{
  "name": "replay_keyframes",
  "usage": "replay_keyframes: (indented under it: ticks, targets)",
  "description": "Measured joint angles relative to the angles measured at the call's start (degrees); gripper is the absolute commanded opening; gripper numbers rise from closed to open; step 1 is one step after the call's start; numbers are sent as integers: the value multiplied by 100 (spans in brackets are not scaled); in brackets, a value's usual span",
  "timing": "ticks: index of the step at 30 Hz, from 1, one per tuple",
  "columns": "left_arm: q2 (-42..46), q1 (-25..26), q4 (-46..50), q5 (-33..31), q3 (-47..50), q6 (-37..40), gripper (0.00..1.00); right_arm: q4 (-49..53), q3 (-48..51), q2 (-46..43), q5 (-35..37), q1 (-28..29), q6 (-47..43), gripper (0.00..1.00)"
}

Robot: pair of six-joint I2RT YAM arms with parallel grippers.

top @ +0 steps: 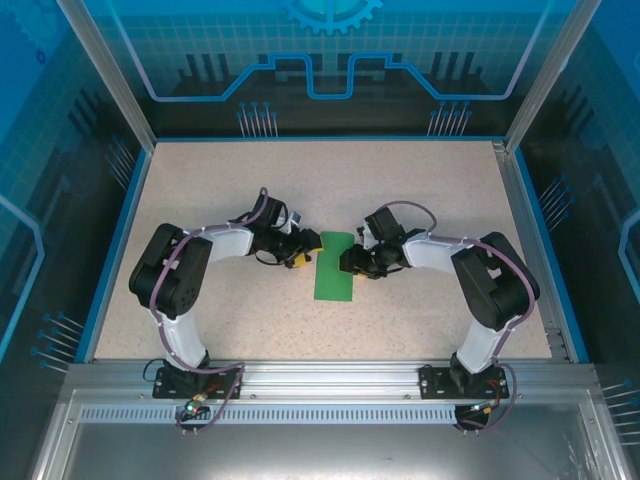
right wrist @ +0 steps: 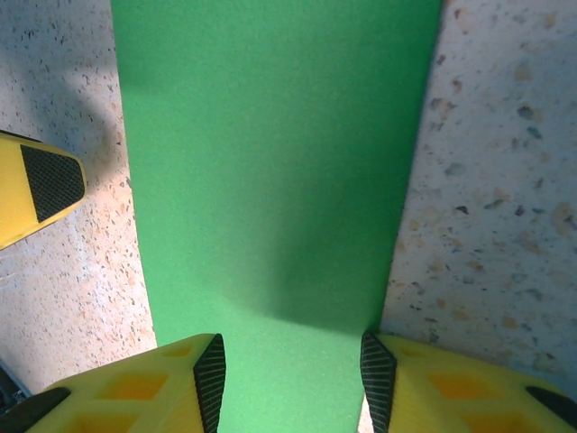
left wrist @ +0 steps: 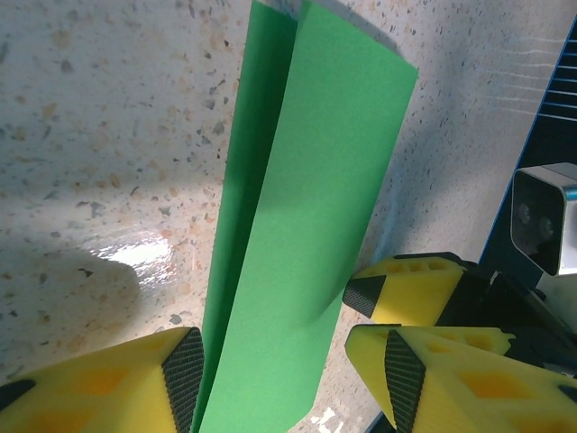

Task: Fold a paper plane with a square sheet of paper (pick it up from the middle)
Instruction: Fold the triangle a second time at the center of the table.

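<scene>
The square sheet of paper lies mid-table, bright green and folded in half into a long rectangle. In the left wrist view the sheet has its top layer slightly raised along the open edge. My left gripper is open at the sheet's left edge, and the paper runs between its fingers. My right gripper is open at the right edge and straddles it, one fingertip over the paper. The two grippers face each other, almost touching. The pointed paper plane is out of view.
The speckled beige table is bounded by blue rails and transparent walls. One yellow finger of the right gripper and its wrist camera sit close to my left fingers. A left finger appears in the right wrist view.
</scene>
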State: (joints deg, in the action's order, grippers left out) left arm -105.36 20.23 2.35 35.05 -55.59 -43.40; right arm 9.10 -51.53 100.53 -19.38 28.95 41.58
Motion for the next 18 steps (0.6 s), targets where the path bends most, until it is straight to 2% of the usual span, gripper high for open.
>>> replay_keyframes:
  ticks: [18]
  targets:
    - [-459, 170, 118, -22, -411, 46, 58, 2, 0, 28, 33, 0, 0, 46]
